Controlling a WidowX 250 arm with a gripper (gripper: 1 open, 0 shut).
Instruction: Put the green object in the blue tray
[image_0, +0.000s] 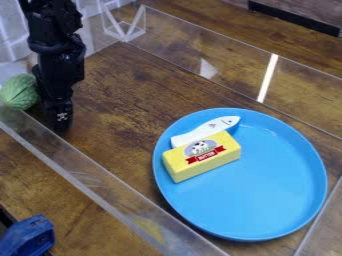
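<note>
1 pincer (58, 112), black, upper left of frame, pointing down toward the surface (134, 120). State: jaws wide. 1 green object (19, 92), light green, rounded, at the left edge of frame, upper half, immediately beside the pincer; part of it lies behind the clear wall. Whether the two touch: cannot tell.

1 blue tray (274, 195), round, bright blue, raised rim, right of center and reaching into the lower right of frame. Contents, 2 items counted: 1 yellow block (202, 155) with a red and white label on it, in the tray's upper left part; 1 white item (205, 131), elongated, with a small dark mark near its right end, just above the block in frame. The green object is outside the tray, well apart from it, with bare brown wood between.

1 further blue item (26, 237), darker than the tray, lower left corner of frame, cut off by the frame edge.

Surface: brown wood grain. Clear wall (114, 195), running diagonally from the left edge toward bottom center.
</note>
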